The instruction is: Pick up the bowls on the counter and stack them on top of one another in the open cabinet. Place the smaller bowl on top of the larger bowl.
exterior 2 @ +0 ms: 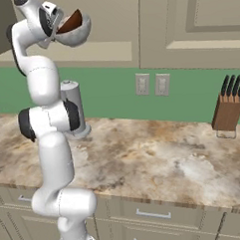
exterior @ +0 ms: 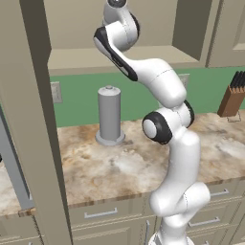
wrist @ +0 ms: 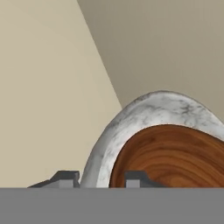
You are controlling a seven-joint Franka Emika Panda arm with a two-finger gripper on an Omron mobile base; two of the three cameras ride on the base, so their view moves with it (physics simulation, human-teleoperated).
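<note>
One pale marbled grey round bowl [exterior 2: 76, 34] with a brown wood-grained inside is hanging high before the beige wall cabinets [exterior 2: 152, 25], its rim pinched between the nearly closed two-finger gripper [wrist: 101, 178]

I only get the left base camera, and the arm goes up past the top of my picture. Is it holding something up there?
Observer: Yes. In the right base view the gripper holds a pale grey bowl, tilted, high above the counter.
Operator: Ooh! Is anything in the bowl?
Observer: A glossy brown surface shows inside it. I cannot tell whether that is the brown bowl nested in it or just its lining.
Operator: How is it pinching it?
Observer: In the hand view one fingertip sits outside the bowl's wall and the other inside, so it grips the wall at the rim.
</note>
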